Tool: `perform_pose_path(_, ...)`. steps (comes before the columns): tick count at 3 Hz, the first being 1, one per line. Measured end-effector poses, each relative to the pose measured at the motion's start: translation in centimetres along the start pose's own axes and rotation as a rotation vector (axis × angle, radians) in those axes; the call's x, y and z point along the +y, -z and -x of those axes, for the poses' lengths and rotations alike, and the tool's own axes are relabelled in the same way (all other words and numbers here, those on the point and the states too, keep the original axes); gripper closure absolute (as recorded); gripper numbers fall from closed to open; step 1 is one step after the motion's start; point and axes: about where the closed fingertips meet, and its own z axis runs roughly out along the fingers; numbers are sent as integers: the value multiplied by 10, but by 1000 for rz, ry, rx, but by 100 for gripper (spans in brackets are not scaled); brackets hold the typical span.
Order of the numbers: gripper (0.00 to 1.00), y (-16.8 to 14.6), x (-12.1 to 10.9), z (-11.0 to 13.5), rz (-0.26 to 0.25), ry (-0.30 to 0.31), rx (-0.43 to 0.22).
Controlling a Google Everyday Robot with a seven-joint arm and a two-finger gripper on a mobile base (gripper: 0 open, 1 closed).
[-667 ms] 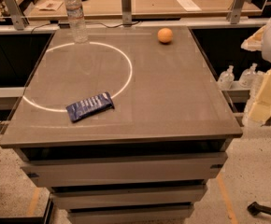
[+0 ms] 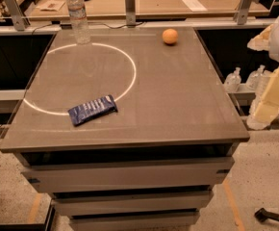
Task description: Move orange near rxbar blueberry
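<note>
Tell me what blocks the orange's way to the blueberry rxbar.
Nothing visible: bare tabletop lies between the orange and the rxbar blueberry. The water bottle stands off that line. The hand hangs beyond the table's right edge.

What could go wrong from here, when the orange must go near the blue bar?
1. The orange is round and lies close to the far edge of the table. A nudge from the gripper, now off the right side, could roll it off.
2. The rxbar blueberry lies near the front left, so the carry is long. Once released, the orange might roll away from it.
</note>
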Motion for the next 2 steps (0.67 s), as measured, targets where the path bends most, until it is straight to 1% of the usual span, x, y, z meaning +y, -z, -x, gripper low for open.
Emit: perform_pose_path(2,0,-13,-23,1,22,-36,-177)
